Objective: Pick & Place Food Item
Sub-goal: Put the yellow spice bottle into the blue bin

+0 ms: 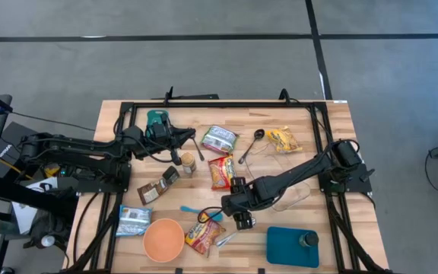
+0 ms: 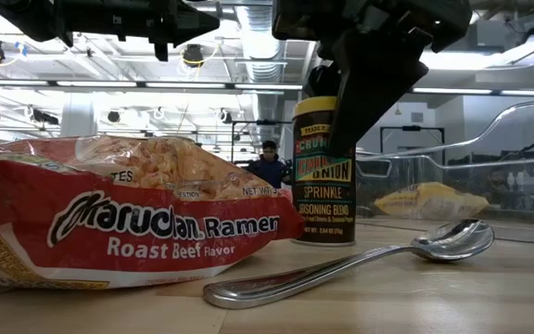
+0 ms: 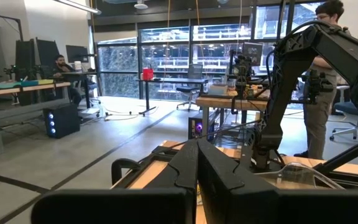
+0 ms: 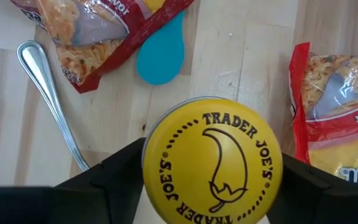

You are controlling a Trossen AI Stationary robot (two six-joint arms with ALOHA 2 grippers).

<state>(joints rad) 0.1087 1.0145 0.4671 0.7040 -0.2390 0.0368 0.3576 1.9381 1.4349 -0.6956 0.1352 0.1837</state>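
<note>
My right hand straddles the seasoning jar, fingers not visibly clamped; an off-centre squeeze could topple it onto the ramen packet.

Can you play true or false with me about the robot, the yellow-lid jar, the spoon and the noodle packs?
1. The right gripper has its fingers on either side of the seasoning jar. True.
2. The jar's lid is blue. False: the lid is yellow, with Trader Joe's printed on it.
3. A metal spoon lies on the table in front of the jar. True.
4. The left gripper is holding a ramen pack. False: it is shut on nothing, up at the far side of the table.
5. The ramen pack at the front says Roast Beef Flavor. True.
6. The orange bowl is full of noodles. False: nothing is in it.
</note>
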